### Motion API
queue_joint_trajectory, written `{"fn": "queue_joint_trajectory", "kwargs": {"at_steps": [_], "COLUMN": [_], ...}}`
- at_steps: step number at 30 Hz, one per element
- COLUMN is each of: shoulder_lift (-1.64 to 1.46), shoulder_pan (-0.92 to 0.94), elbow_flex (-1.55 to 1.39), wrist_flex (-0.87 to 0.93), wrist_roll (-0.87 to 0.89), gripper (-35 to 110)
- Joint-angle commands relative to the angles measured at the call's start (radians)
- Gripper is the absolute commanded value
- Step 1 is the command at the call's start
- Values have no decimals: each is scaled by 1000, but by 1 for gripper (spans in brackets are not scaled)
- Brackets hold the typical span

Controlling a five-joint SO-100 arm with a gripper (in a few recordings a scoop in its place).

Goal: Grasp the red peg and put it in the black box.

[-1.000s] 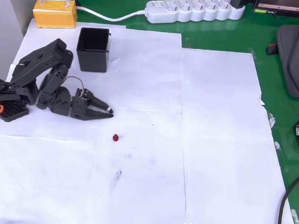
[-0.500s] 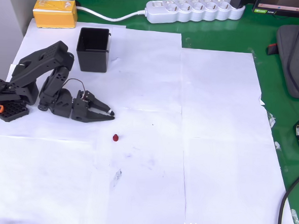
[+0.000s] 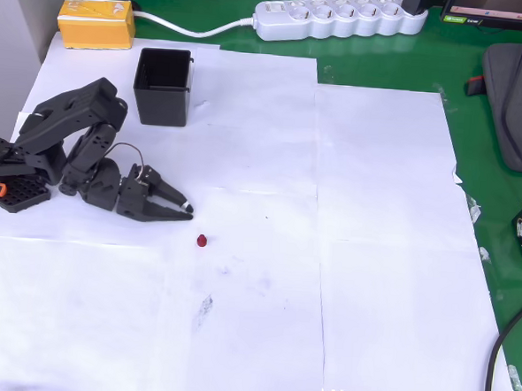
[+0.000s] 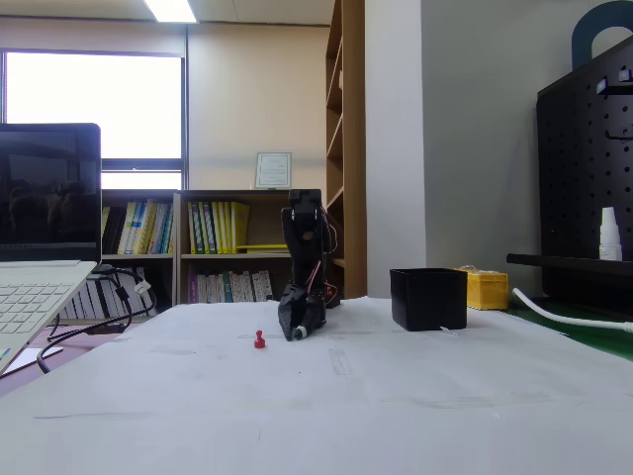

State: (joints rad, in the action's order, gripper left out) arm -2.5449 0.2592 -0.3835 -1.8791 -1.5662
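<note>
Nothing is done yet: the tiny dark red rounded peg (image 3: 201, 241) lies on the paper-covered table (image 3: 372, 255), near the black hand (image 3: 186, 210), closed and empty, well apart from the square black plastic box (image 3: 162, 86).

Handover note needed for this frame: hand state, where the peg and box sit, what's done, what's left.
Hand: low over the paper, tips pointing toward the red peg, holding nothing; the fingers look nearly closed, though open or shut is hard to tell.
Red peg: standing on the white paper, just below and right of the fingertips in the overhead view, untouched.
Black box: upright on the paper above the arm, near the yellow box.
Done: the approach only.
Left: grasp the peg, carry it, drop it in the box.
</note>
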Motion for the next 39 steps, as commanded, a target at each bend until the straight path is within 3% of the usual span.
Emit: {"fn": "queue_joint_trajectory", "kwargs": {"at_steps": [1,13,15,23,39], "shoulder_lift": [37,38,35,34,15], "shoulder_pan": [40,87,97,110,112], "elbow_flex": [23,26,14,-3,-72], "wrist_flex": [-38,-37,-37,-37,-35], "wrist_roll": [-6,-6,-3,2,14], "gripper": [1,6,21,45,47]}}
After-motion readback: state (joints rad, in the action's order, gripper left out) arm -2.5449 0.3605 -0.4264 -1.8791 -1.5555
